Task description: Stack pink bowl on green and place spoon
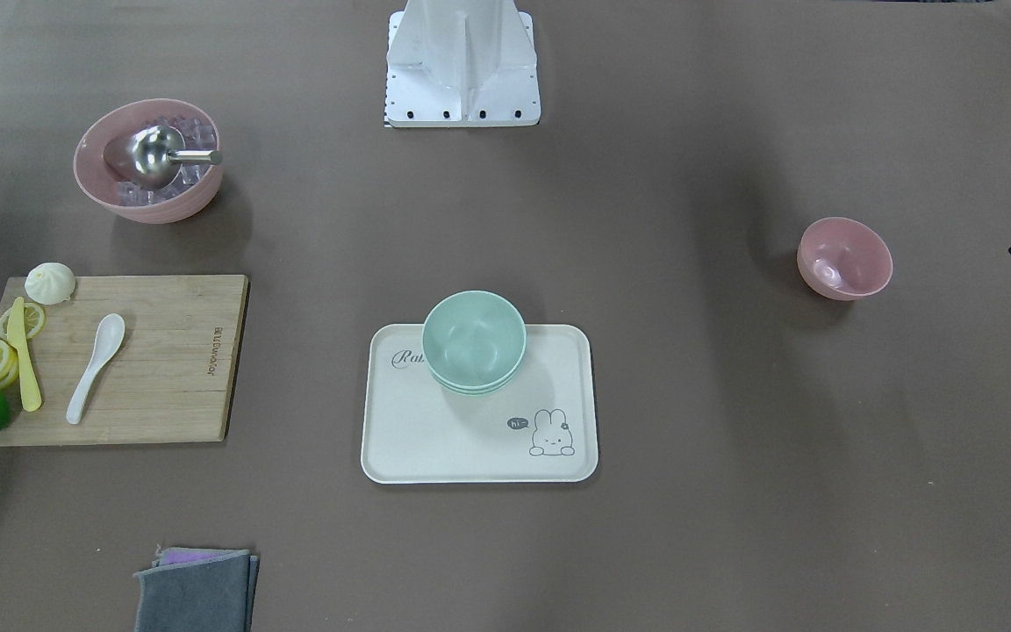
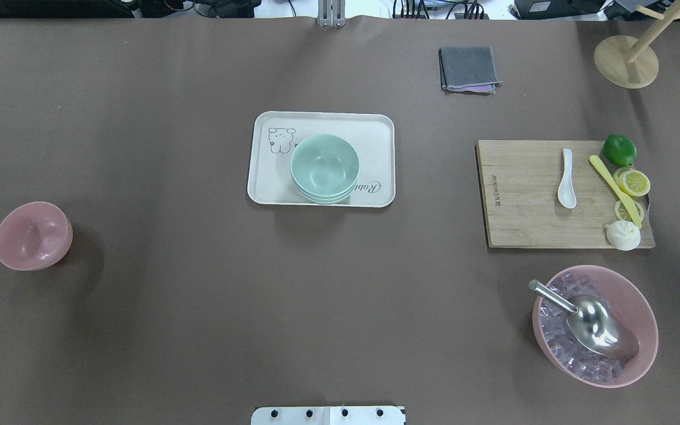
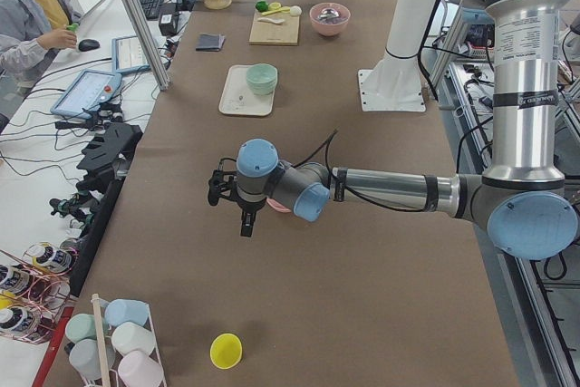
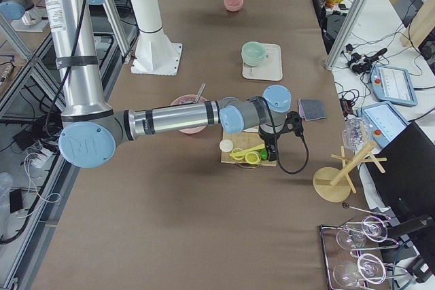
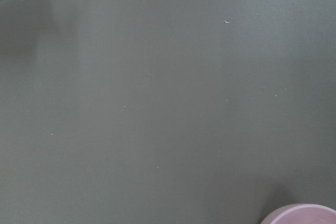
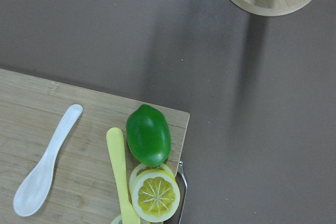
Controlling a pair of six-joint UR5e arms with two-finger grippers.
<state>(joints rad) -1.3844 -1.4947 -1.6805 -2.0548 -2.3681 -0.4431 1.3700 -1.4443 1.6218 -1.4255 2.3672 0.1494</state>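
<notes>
The left tool (image 3: 246, 218) hangs over the brown worktop (image 2: 198, 307) with its fingers pointing down; whether they stand wide or narrow I cannot tell; nothing shows held in them. The pink bowl (image 1: 844, 258) sits upright on the worktop just beside this tool, on the side toward the robot's middle; only the bowl's rim shows at the lower edge of the left wrist view. Well away from this tool, toward the centre of the worktop, the green bowl (image 1: 473, 341) stands on a cream tray (image 1: 418, 439), at the tray's edge nearer the robot.

The right tool (image 4: 270, 149) hangs over the far outer corner of a wooden cutting board (image 2: 517, 195); its spread cannot be told either, and it carries nothing visible. Right under it lie a green lime (image 6: 148, 135), a yellow knife (image 6: 119, 171) and lemon slices (image 6: 155, 195); the white spoon (image 6: 44, 163) lies flat on the board near the tool, just past the knife, touching neither the knife nor the fruit. A white bun (image 2: 623, 235) rests at the board's near corner; nearer the robot stands a larger pink bowl (image 2: 641, 298) with clear cubes and a steel scoop (image 2: 600, 324); beyond the tool stands a round wooden stand (image 2: 617, 62), and a folded grey cloth (image 2: 468, 68) lies off toward the middle.
</notes>
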